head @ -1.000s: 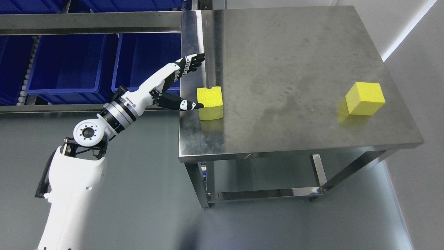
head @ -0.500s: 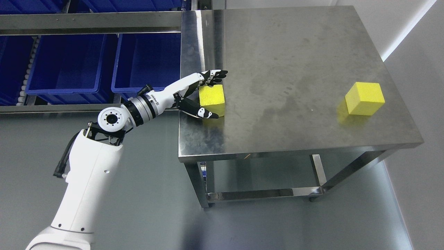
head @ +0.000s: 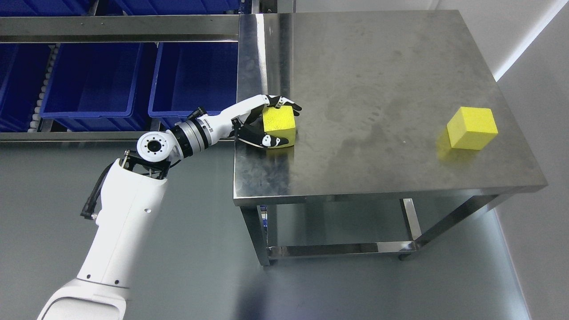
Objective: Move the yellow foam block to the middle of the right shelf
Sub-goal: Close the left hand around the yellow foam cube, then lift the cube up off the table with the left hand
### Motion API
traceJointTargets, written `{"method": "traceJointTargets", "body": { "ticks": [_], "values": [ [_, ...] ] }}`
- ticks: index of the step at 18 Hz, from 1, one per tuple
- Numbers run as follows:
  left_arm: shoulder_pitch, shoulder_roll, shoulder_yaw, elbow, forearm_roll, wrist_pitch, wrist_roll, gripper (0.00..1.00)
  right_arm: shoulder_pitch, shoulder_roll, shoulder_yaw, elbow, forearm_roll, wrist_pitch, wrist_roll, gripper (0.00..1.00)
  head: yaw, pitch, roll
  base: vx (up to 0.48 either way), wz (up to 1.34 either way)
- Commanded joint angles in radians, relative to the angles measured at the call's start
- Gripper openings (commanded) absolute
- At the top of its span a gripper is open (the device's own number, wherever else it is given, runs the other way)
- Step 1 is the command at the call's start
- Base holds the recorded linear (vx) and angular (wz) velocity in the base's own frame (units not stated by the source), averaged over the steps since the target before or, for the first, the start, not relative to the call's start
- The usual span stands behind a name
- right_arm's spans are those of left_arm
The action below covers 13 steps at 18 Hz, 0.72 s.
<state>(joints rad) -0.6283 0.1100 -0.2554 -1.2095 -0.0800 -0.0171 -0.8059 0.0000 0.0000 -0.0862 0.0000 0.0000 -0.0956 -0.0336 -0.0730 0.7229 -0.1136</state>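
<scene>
A yellow foam block [head: 279, 124] sits near the left edge of the steel table [head: 364, 115]. My left hand [head: 273, 120] is closed around it: the fingers [head: 284, 103] curl over its far side and the thumb [head: 269, 141] presses its near side. The block rests on the table top. A second yellow foam block [head: 472, 128] stands alone at the table's right side. My right arm is not in view.
Blue bins [head: 91, 82] sit in a steel rack [head: 115, 26] to the left of the table, behind my arm. The table has a lower crossbar [head: 338, 249]. A grey floor lies below, and a white wall [head: 533, 40] stands at the right.
My left hand has come down from beside the block and its fingers have closed around it. The whole picture has shifted slightly right, so the camera moved.
</scene>
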Motion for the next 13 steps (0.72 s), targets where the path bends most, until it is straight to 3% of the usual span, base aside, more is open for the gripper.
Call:
{"method": "traceJointTargets", "body": {
  "ticks": [1, 3, 5, 8, 11, 13],
  "values": [
    [-0.051, -0.093, 0.194, 0.013, 0.031, -0.017, 0.019, 0.46, 0.002, -0.017, 0.000, -0.017, 0.003, 0.000, 0.000, 1.00, 0.0000, 0.000, 0.000, -0.006, 0.01],
    [-0.105, -0.093, 0.222, -0.037, 0.228, -0.018, 0.124, 0.46, 0.002, -0.017, 0.000, -0.017, 0.003, 0.000, 0.000, 1.00, 0.0000, 0.000, 0.000, -0.005, 0.05],
    [-0.126, -0.093, 0.266, -0.077, 0.350, -0.039, 0.319, 0.47, 0.002, -0.017, 0.000, -0.017, 0.003, 0.000, 0.000, 1.00, 0.0000, 0.000, 0.000, 0.000, 0.00],
    [-0.114, -0.093, 0.263, -0.087, 0.362, -0.286, 0.622, 0.49, 0.002, -0.017, -0.001, -0.017, 0.003, 0.000, 0.000, 1.00, 0.0000, 0.000, 0.000, 0.009, -0.05],
    [-0.070, -0.093, 0.255, -0.136, 0.362, -0.278, 0.804, 0.49, 0.002, -0.017, 0.000, -0.017, 0.003, 0.000, 0.000, 1.00, 0.0000, 0.000, 0.000, 0.011, -0.04],
    [-0.033, -0.093, 0.257, -0.192, 0.362, -0.226, 0.820, 0.49, 0.002, -0.017, -0.001, -0.017, 0.003, 0.000, 0.000, 1.00, 0.0000, 0.000, 0.000, 0.002, 0.02]
  ]
}}
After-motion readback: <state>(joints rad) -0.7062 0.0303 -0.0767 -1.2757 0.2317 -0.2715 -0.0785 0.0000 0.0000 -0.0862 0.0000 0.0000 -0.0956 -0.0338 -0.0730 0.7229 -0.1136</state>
